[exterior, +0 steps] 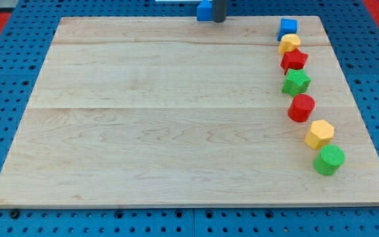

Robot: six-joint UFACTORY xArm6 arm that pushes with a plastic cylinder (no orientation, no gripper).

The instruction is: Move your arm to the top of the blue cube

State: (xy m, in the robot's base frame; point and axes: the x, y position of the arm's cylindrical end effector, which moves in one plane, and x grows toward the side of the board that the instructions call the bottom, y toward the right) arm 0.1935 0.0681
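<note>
A blue cube [287, 27] sits at the board's top right corner, at the head of a column of blocks. My tip [220, 21] is at the board's top edge near the middle, well to the left of that cube. A second blue block [204, 10] stands right beside the rod on its left, partly cut off by the view's top; I cannot tell if they touch.
Below the blue cube a column runs down the right side: a yellow block [289, 43], red star [294, 60], green star [296, 82], red cylinder [301, 108], yellow hexagon [320, 134], green cylinder [328, 160]. The wooden board [163, 118] lies on a blue pegboard.
</note>
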